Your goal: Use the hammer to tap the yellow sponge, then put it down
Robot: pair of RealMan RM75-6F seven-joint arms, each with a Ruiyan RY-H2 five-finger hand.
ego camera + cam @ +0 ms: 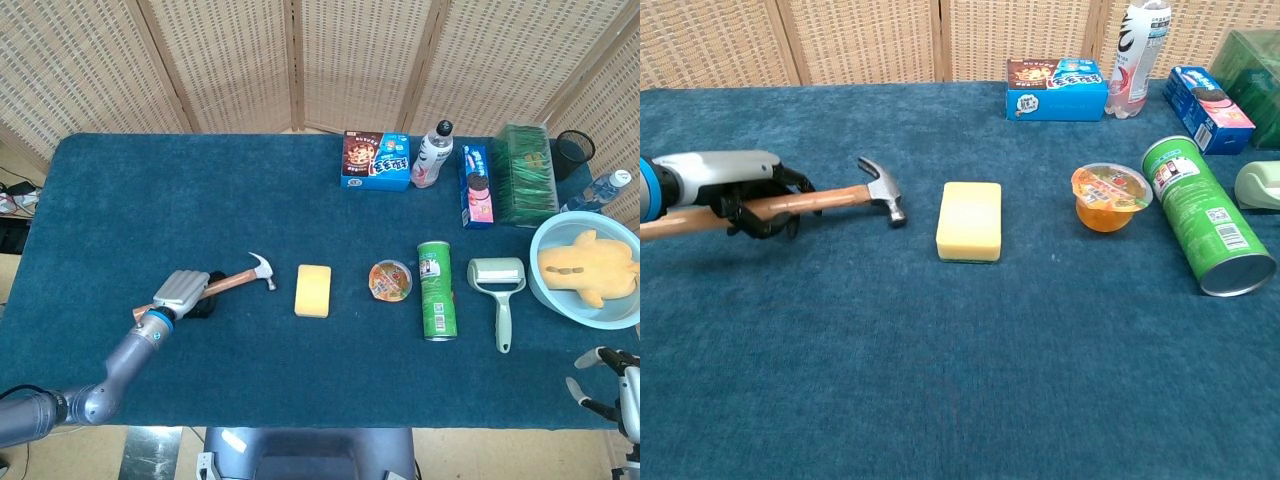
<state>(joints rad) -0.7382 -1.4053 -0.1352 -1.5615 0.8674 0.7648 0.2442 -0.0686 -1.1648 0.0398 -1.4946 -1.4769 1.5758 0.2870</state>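
On the left side of the blue table (150, 190), the left hand (745, 188) is gripping the wooden handle of the hammer (835, 198), fingers wrapped around it, with the steel head hanging just short of the yellow sponge (969, 221) (which is lying flat near the table's middle). The grip is sitting partway along the handle, so the head may be twisting or slipping during a swing, landing on cloth instead of sponge. At the table's near right corner, the right hand (612, 375) is resting with fingers apart, holding nothing.
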